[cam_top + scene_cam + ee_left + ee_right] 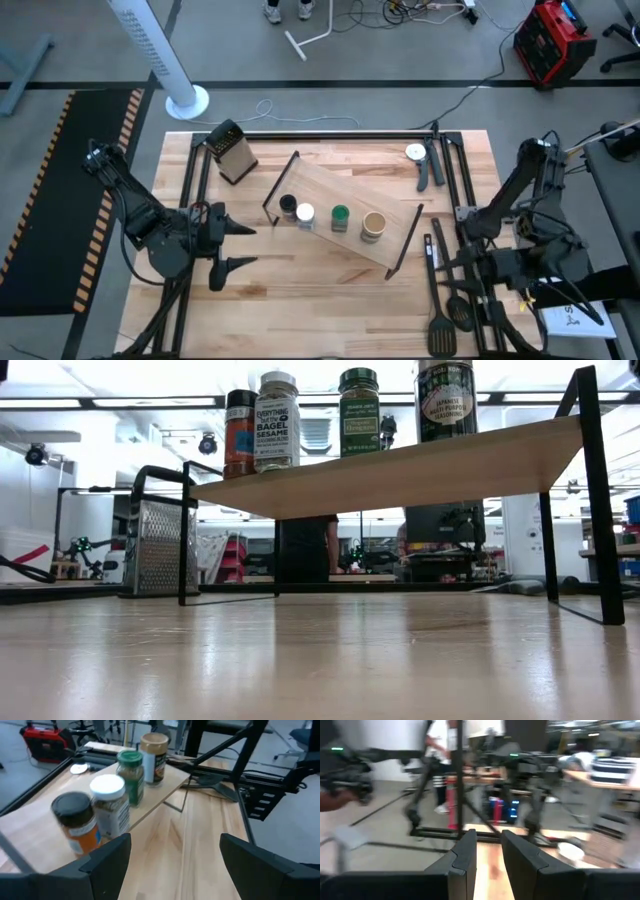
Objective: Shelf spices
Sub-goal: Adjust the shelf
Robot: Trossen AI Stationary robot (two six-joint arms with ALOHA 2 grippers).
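Observation:
The shelf [345, 215] is a light-wood board on black frame ends, lying aslant mid-table. Four spice jars stand in a row on it: black lid [288, 205], white lid [305, 214], green lid [340, 217], tan lid [373, 224]. The low view shows them upright on the board [400, 470]. My left gripper [240, 246] is open, left of the shelf, touching nothing. In its wrist view the jars [110, 805] stand just beyond its fingertips [175, 865]. My right gripper [447, 268] is mostly shut, off the shelf's right end.
A box grater [232, 152] stands near the far left corner. The white dial-faced object [416, 152] lies far right. Dark spatulas [445, 310] lie by the right arm. Black frame rails [465, 180] border the table. Bare tabletop [310, 290] lies on the shelf's near side.

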